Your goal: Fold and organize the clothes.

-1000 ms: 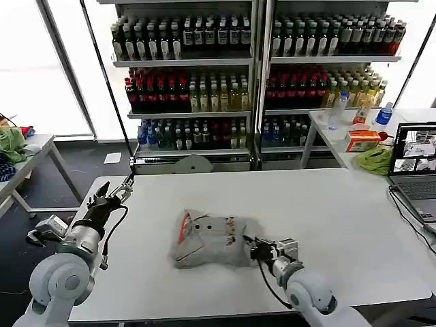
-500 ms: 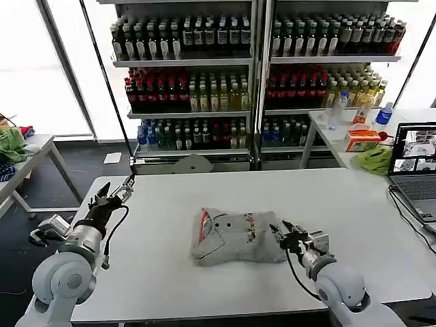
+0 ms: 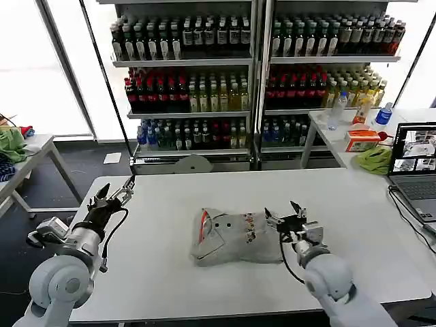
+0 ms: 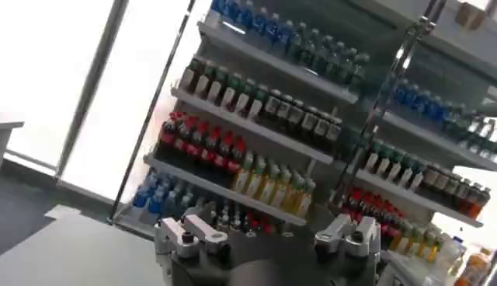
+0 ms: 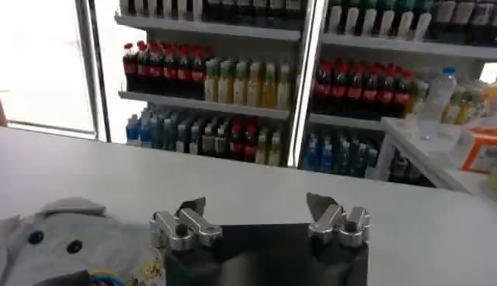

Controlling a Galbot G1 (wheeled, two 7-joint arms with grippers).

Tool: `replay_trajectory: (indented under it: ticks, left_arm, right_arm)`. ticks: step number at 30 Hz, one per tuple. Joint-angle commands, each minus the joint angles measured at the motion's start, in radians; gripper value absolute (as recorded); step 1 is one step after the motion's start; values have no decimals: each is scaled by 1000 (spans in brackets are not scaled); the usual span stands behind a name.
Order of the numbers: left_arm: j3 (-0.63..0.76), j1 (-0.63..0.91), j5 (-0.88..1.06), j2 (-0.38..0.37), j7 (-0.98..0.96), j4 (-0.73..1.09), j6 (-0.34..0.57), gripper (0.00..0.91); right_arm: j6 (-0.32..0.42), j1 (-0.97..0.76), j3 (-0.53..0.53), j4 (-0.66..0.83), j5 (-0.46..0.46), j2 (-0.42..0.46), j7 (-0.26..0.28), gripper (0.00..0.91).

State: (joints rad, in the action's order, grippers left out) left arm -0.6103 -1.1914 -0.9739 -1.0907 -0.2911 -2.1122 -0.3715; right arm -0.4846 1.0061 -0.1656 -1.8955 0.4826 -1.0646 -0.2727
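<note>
On the white table, near its middle, lies a folded light grey shirt with an orange-lined collar at its left end, two dark buttons below the collar, and a small multicolour print on top. Just beside the shirt's right edge sits the right gripper, its fingers spread apart and holding nothing; whether a fingertip touches the cloth cannot be told from the head view. From the right wrist view the same gripper shows both fingers parted with bare table between them, and the grey shirt with its two buttons lies off to one side, close to one finger. Far over at the table's left edge, the left gripper is held well apart from the shirt, raised and pointing toward the shelves, its fingers open and empty; the left wrist view shows that gripper with fingers apart against the racks. Behind the table stand shelves of bottled drinks. A laptop sits at the table's far right edge, and a lime-green cloth rests on a side table beyond it.
</note>
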Motion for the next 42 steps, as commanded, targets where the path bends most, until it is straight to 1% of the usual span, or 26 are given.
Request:
replay_trajectory:
  ticks: [1,4,6,7,8,9,12,15,18,21,23,27,28,29,30,34,36,38,40,42]
  left_arm:
    - [-10,-31,18,-18,10,-10,3,907]
    - [-16,-44,17,-26,24,-13,5,907]
    - [-19,-49,17,-30,25,-14,5,907]
    - [-21,-49,17,-32,26,-13,5,907]
    - [-23,-49,17,-31,27,-12,5,907]
    - [-24,-50,17,-31,27,-12,4,907]
    - [-31,-51,16,-30,27,-11,3,907]
    - [-31,-49,16,-31,27,-5,4,907]
    - [-24,-45,18,-37,27,-2,4,907]
    - [-18,-44,21,-39,26,-6,5,907]
    - [-19,-46,21,-38,26,-8,5,907]
    - [-30,-60,21,-35,33,-16,6,907]
    - [-32,-65,24,-34,36,-18,7,907]
    - [-33,-72,38,-33,42,-21,9,907]
    - [-33,-75,47,-32,48,-21,10,907]
    - [-31,-107,119,-14,85,-26,44,907]
    - [-33,-139,175,1,124,-34,72,907]
    - [-34,-183,275,16,172,-40,128,907]
    - [-38,-231,358,23,200,-48,198,907]
    - [-50,-291,451,17,234,-64,258,907]
  right_arm:
    - [-10,-151,243,167,-31,-175,-130,907]
    - [9,-166,261,230,-27,-201,-81,907]
    - [-28,-171,280,242,-29,-201,-71,907]
    - [-62,-173,289,250,-32,-198,-71,907]
    - [-71,-173,296,255,-37,-196,-74,907]
    - [-93,-172,305,264,-63,-190,-76,907]
    - [-95,-163,319,264,-97,-165,-63,907]
    - [-95,-159,326,272,-158,-156,-37,907]
    - [-95,-166,336,286,-170,-155,-38,907]
    - [-92,-168,320,264,-152,-163,-45,907]
    - [-44,-160,299,226,-138,-159,-51,907]
    - [56,-123,214,89,-120,-128,-20,907]
    - [71,-111,186,64,-108,-121,-10,907]
    - [116,-92,143,15,-89,-99,3,907]
    - [130,-84,126,-4,-80,-93,7,907]
    - [197,6,-10,-135,-21,-39,40,907]
    - [224,70,-73,-178,-19,-12,59,907]
    - [253,128,-130,-207,-23,8,81,907]
    - [280,214,-226,-240,-24,15,98,907]
    - [314,291,-316,-266,-4,12,127,907]
